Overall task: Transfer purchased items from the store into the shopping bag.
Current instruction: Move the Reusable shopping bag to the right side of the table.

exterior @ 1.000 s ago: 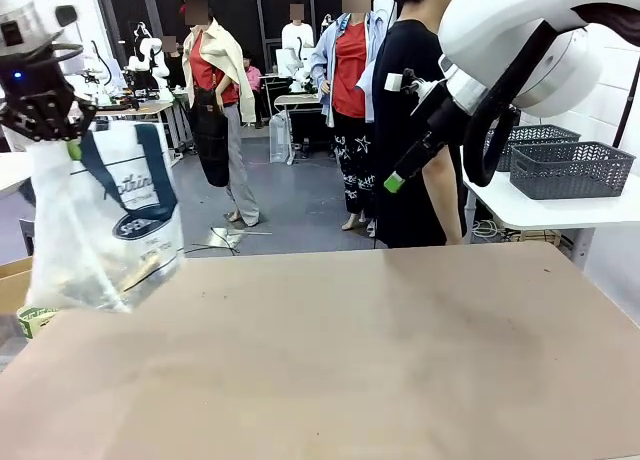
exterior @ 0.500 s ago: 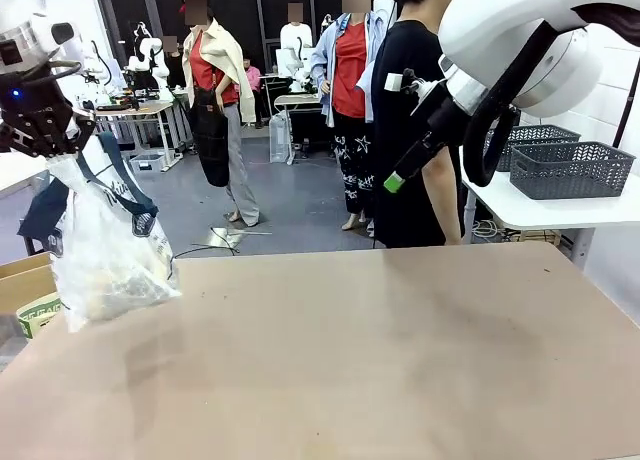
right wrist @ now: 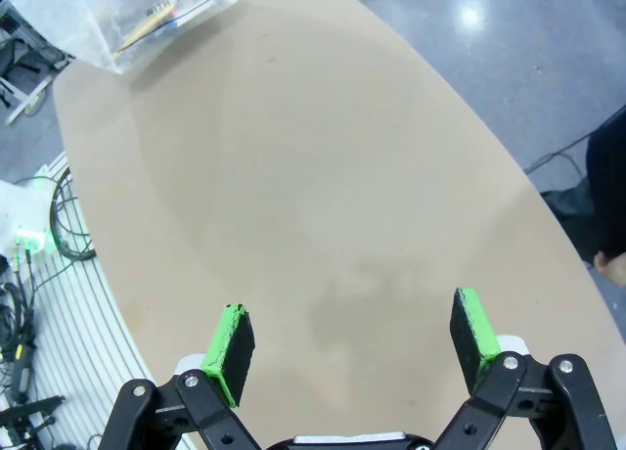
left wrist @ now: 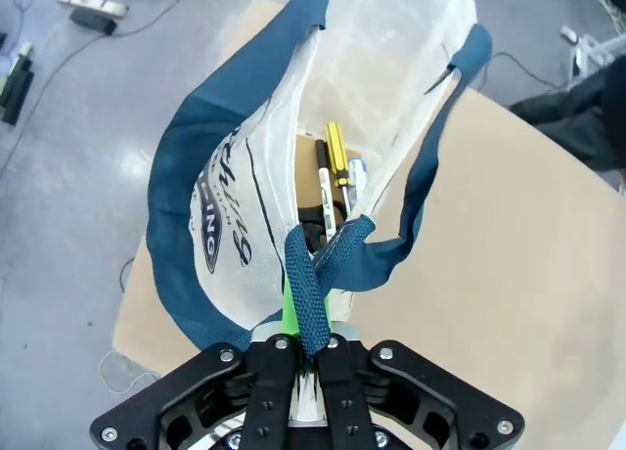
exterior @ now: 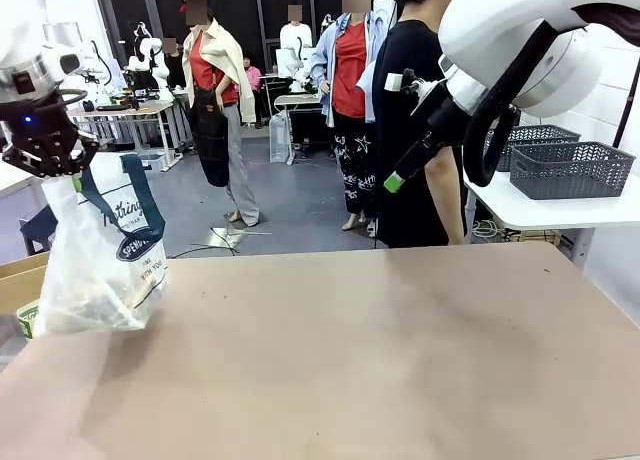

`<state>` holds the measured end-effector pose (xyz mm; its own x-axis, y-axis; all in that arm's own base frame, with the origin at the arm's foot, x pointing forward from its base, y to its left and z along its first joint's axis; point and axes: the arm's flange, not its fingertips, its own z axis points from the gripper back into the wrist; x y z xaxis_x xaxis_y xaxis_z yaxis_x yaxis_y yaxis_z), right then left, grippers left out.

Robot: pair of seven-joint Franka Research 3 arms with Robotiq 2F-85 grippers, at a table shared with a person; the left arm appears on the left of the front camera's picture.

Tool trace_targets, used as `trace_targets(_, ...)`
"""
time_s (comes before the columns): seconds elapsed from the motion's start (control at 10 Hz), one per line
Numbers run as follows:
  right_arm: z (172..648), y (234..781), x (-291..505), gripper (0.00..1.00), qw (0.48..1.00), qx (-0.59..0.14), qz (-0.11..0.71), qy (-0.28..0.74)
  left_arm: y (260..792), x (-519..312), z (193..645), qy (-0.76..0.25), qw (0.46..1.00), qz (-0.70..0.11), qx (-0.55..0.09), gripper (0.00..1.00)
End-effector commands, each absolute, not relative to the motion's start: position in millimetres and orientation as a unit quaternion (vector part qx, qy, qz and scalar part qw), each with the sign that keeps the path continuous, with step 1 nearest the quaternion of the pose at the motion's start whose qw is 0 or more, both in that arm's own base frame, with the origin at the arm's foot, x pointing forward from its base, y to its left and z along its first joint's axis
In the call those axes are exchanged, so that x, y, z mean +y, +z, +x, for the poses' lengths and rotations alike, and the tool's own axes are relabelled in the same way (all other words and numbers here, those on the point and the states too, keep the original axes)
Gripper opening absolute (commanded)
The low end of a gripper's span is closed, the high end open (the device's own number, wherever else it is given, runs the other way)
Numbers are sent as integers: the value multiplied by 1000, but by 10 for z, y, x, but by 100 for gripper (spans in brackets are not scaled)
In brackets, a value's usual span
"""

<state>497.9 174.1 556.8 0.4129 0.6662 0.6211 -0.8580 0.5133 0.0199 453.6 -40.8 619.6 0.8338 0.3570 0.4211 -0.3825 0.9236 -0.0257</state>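
Left gripper (left wrist: 303,357): fingers pressed together on the navy strap handle (left wrist: 315,274) of the shopping bag (exterior: 100,250), which hangs from it at the table's (exterior: 380,350) left edge. Compared with half a second ago the bag has swung back to a fuller, more upright hang, its lettering facing the camera again, and its bottom now sits lower, at or just above the table's far-left corner; whether it touches cannot be told.

Bag contents, left wrist view: a yellow-handled tool (left wrist: 335,157) and a white pen-like item (left wrist: 325,201) lie inside, with other dark pieces below that are too hidden to name.

Right gripper (right wrist: 352,344): jaws wide apart, green pads bare, nothing held, raised high over the table's bare middle. The front view shows it near the person in black (exterior: 415,120) at the far side.

Elsewhere: dark grey lattice baskets (exterior: 570,168) on a white side table at right, well apart from the bag.

Judgement: the bag appears loaded and is being carried or set down; no loose items remain on the table, so the transfer looks near its end.
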Motion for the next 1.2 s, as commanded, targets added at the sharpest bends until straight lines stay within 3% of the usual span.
trace_targets(0.0,4949,5541,1727,100,824,-280,163,464,6205,-245,4600,218,938,43,-266,0)
trace_targets(0.5,4949,5541,1727,100,824,-280,163,464,5795,116,4492,211,936,58,-276,0)
trace_targets(0.9,4949,5541,1727,100,824,-280,163,464,5473,311,4177,199,948,60,-242,0)
trace_targets(1.1,4949,5541,1727,100,824,-280,163,464,5513,183,4379,206,948,63,-236,0)
